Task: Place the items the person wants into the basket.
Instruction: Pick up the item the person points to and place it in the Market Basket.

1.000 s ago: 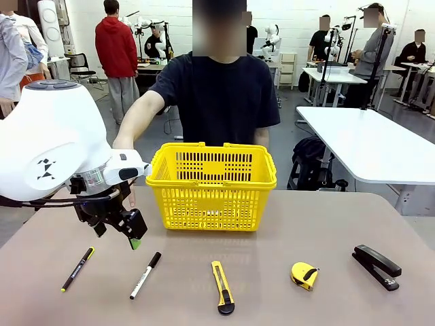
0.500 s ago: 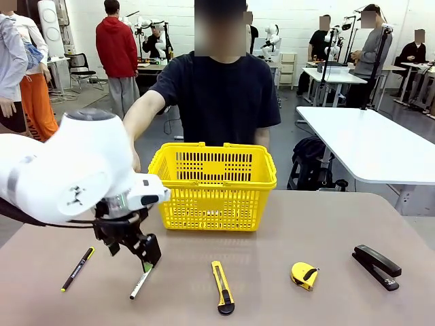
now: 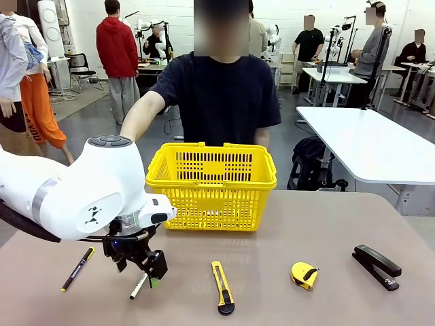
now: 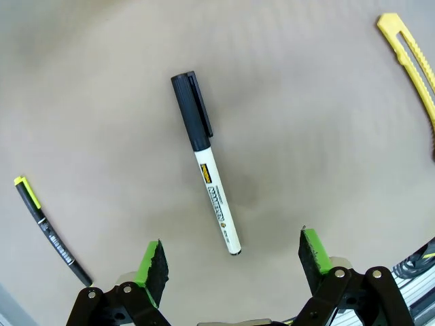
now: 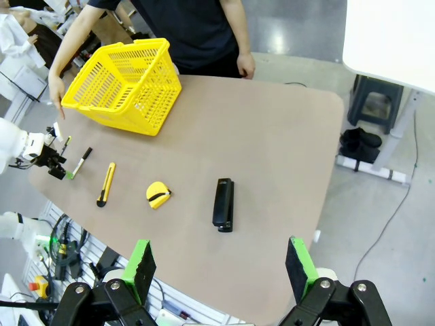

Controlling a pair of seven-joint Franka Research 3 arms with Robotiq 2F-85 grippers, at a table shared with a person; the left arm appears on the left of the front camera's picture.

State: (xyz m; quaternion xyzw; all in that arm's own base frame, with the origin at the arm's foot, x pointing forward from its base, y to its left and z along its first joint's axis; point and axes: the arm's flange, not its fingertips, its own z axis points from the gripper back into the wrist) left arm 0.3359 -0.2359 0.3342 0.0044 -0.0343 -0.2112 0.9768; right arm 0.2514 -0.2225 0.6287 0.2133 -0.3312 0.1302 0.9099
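Left gripper (image 4: pixel 232 258) wide open over marker (image 4: pixel 216 197) mid-frame; looks light, rigid, slick, so pinch its white barrel below the cap.

Left arm (image 3: pixel 75 190): white rounded shell, grey band, small black marking on the joint, black cable beneath. Left gripper (image 4: pixel 232 257) and right gripper (image 5: pixel 219 261): black links, silver screws, green pads (image 4: pixel 148 261).

White marker (image 4: pixel 206 163), black pen (image 4: pixel 52 231), yellow tape measure (image 3: pixel 304 274) flat on table (image 3: pixel 326 224), outside upright yellow basket (image 3: pixel 212 187)
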